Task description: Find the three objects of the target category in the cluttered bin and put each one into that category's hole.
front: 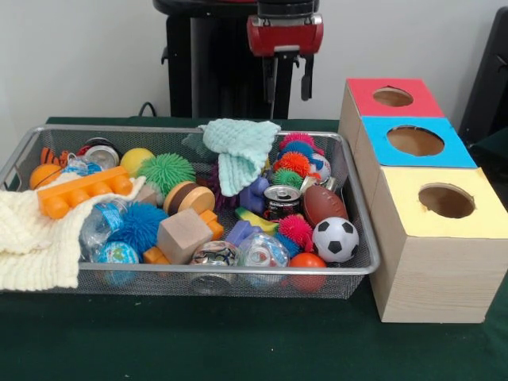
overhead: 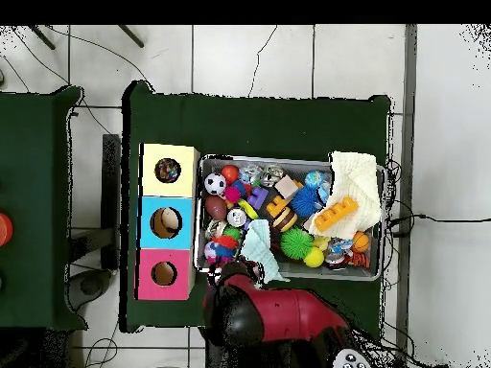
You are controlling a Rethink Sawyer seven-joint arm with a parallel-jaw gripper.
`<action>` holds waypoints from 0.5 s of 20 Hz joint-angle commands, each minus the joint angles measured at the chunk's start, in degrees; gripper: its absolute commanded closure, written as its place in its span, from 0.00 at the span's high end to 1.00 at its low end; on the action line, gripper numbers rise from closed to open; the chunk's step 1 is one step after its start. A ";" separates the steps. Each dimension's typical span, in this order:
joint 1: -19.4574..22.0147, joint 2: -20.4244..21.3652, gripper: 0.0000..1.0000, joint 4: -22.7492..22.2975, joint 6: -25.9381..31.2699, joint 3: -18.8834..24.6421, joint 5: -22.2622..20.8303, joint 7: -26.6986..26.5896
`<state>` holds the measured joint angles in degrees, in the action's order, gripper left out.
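Note:
The silver mesh bin [front: 238, 271] sits on the green table, full of toys; it also shows in the overhead view [overhead: 326, 278]. I see no printed multicoloured rag among the clutter in either view. The yellow-topped box stands nearest the camera at the right, and its round hole [front: 447, 201] looks dark. From overhead, something multicoloured shows inside that hole [overhead: 167, 171]. My gripper [front: 289, 83] hangs open and empty above the bin's far rim, over the mint-green cloth [front: 238, 151].
A cream knitted cloth [front: 36, 238] drapes over the bin's left end. The blue-topped box [front: 415, 140] and the red-topped box [front: 392, 97] stand behind the yellow one. A soccer ball [front: 335, 238], a football [front: 324, 204], a can [front: 282, 201] and an orange brick [front: 83, 192] lie in the bin.

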<state>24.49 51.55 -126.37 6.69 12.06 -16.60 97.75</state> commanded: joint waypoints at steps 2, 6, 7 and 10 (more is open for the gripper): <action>-2.25 -8.12 1.00 12.83 0.73 -3.05 5.36 10.18; -1.33 -10.43 1.00 13.81 -1.31 -1.47 6.78 9.99; -1.16 -10.79 1.00 14.15 -1.63 -1.20 7.01 9.91; -0.93 -11.51 1.00 16.17 0.50 -0.59 7.96 8.87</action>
<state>22.80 44.67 -119.44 6.69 10.73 -12.44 97.75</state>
